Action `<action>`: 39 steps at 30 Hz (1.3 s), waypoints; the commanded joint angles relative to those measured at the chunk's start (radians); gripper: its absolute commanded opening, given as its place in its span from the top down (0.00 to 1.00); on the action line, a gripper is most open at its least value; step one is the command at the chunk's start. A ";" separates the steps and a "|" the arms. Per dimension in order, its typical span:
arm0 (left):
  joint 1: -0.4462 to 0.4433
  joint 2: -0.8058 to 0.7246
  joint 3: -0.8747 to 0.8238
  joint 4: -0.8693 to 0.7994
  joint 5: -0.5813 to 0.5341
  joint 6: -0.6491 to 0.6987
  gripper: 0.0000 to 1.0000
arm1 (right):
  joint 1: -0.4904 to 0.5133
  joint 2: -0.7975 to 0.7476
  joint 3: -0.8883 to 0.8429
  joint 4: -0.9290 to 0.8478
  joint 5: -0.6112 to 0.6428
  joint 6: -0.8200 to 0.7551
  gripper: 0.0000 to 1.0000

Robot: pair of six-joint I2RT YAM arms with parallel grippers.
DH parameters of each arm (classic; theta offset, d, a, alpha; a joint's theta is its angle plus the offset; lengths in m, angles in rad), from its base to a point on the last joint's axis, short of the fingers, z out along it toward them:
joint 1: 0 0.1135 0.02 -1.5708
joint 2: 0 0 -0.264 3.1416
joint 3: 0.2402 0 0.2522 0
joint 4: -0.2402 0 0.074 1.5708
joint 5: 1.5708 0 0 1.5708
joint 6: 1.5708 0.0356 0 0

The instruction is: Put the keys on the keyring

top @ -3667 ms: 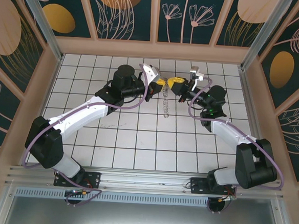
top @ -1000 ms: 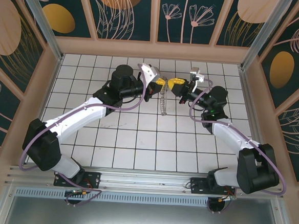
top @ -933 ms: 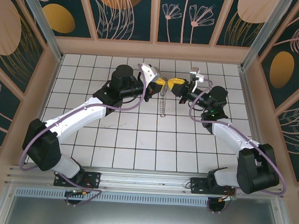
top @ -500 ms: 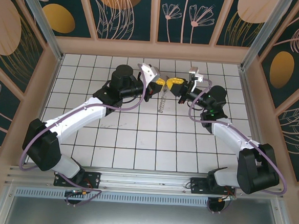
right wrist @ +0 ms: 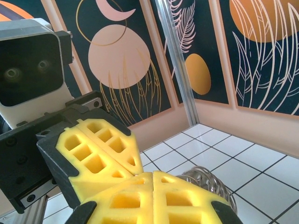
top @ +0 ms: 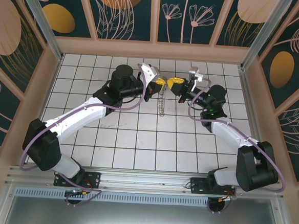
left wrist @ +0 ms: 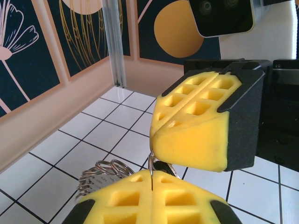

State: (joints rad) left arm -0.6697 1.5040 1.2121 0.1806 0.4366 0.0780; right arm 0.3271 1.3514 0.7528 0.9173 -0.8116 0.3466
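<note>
My left gripper and right gripper are almost tip to tip above the far middle of the tiled floor. The keyring, a silvery chain-like strand, hangs down from between them. In the left wrist view my left gripper is shut on a thin wire of the keyring, whose coils bunch to the left. A small dark piece, the keys, sits just behind that wire, under the right gripper's yellow pads. My right gripper is shut; anything pinched there is hidden. Keyring coils show beside it.
White tiled floor lies all around, walled by panels with leaf patterns. An aluminium post stands at the far right corner. Purple cables loop off both wrists.
The hanging keyring strand has swung a little left and now hangs straighter. Both grippers stay shut and close together, almost in the same place.
</note>
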 commanded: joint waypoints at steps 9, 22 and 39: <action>-0.009 -0.037 0.002 0.094 0.028 -0.014 1.00 | -0.020 0.024 0.011 0.032 -0.003 0.001 1.00; -0.009 -0.039 -0.070 0.321 -0.009 -0.148 1.00 | -0.022 0.028 -0.016 0.088 -0.051 0.069 1.00; -0.009 -0.001 -0.113 0.580 -0.022 -0.314 1.00 | -0.019 0.083 -0.034 0.295 -0.125 0.281 1.00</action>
State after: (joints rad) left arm -0.6708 1.5047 1.0878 0.5648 0.4248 -0.1902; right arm 0.3054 1.4170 0.7433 1.1564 -0.8642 0.5789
